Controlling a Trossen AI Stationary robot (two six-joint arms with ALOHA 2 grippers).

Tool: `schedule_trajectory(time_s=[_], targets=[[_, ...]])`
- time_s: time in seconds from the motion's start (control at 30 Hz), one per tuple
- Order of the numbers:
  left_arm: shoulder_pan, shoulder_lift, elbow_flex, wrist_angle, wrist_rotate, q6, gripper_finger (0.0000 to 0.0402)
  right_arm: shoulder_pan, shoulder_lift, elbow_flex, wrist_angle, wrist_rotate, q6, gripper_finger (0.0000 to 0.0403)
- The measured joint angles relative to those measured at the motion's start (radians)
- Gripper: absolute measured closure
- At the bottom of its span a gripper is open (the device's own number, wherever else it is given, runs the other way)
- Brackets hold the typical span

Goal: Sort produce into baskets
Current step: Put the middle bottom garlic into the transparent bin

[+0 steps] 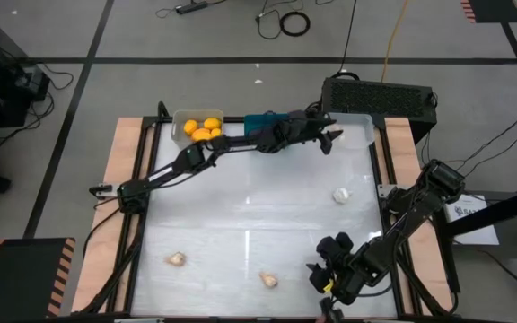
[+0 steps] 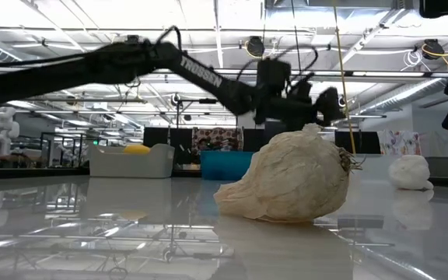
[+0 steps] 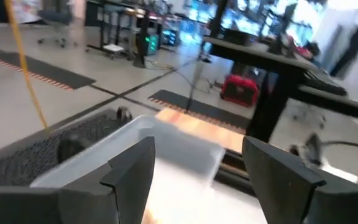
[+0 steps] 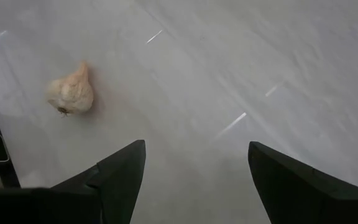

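From above, the left gripper [image 1: 328, 136] is reaching across the far edge of the table, hanging over the white bin [image 1: 359, 126] at the far right. Next to it are sitting the teal bin [image 1: 260, 120] and the grey bin [image 1: 196, 126], the grey one already holding several yellow fruits [image 1: 202, 128]. Three garlic bulbs are still lying loose: one near the right edge [image 1: 340, 194], two toward the near side [image 1: 177, 260] [image 1: 268, 280]. The right gripper [image 1: 323, 269] is waiting low at the near right, close to the third bulb. No eggplants are showing on the table, so the fruit looks sorted and garlic appears to be what is left.

From table height, one bulb [image 2: 292, 183] is filling the middle, another [image 2: 408, 171] is sitting further right, and the left arm is stretching above the bins; what the teal bin [image 2: 225, 164] contains is hidden by its wall.

Past the left wrist, the fingers [image 3: 129, 167] are standing apart with nothing between them, released over the white bin's rim [image 3: 166, 134]; the inside is blurred, so any contents are hard to tell.

Past the right wrist, the fingers [image 4: 120, 171] are spread wide and empty, with a bulb [image 4: 71, 93] lying nearby on the table.
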Motion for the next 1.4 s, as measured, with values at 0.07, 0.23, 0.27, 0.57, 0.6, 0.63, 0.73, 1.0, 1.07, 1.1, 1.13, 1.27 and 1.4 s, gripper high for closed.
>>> schedule_trajectory(time_s=[0.07,0.23,0.27,0.57,0.6,0.63,0.73,1.0,1.07,1.1,1.13,1.27,1.4], targets=[[-0.001,-0.048,0.0,-0.091,0.035,0.053,0.0152,-0.005,0.0,0.0,-0.004,0.0,-0.003,0.0126],[-0.006,-0.19,0.001,-0.501,0.053,0.13,0.0152,-0.011,-0.001,0.0,0.002,-0.007,-0.038,0.0126],[-0.006,-0.212,0.001,-0.593,0.053,0.158,0.0153,-0.012,-0.001,0.0,0.0,-0.018,-0.049,0.0126],[-0.049,-0.412,0.001,-1.335,0.083,0.326,0.0153,-0.021,-0.001,0.0,0.0,-0.06,-0.222,0.0126],[-0.064,-0.426,0.001,-1.408,0.086,0.325,0.0153,-0.026,-0.001,0.0,0.005,-0.062,-0.239,0.0126],[-0.079,-0.438,0.001,-1.482,0.088,0.325,0.0153,-0.031,-0.001,0.0,0.011,-0.075,-0.253,0.0126],[-0.139,-0.477,-0.001,-1.703,0.097,0.302,0.0153,-0.044,-0.001,0.0,0.018,-0.137,-0.277,0.0126],[-0.472,-0.527,-0.006,-1.903,0.106,0.235,0.0153,-0.035,-0.001,0.0,0.025,-0.294,-0.283,0.0126],[-0.563,-0.532,-0.005,-1.875,0.093,0.248,0.0153,-0.019,-0.001,0.0,0.025,-0.3,-0.281,0.0126],[-0.608,-0.532,-0.005,-1.859,0.072,0.244,0.0153,-0.013,-0.001,0.0,0.023,-0.306,-0.283,0.0126],[-0.652,-0.528,-0.005,-1.836,0.047,0.227,0.0153,-0.009,-0.001,0.0,0.021,-0.316,-0.286,0.0126],[-0.792,-0.492,-0.005,-1.715,-0.052,0.189,0.0153,-0.012,-0.005,0.0,0.013,-0.319,-0.319,0.0126],[-0.896,-0.445,-0.005,-1.613,-0.176,0.203,0.0153,-0.027,-0.01,0.0,0.013,-0.316,-0.327,0.0126]])
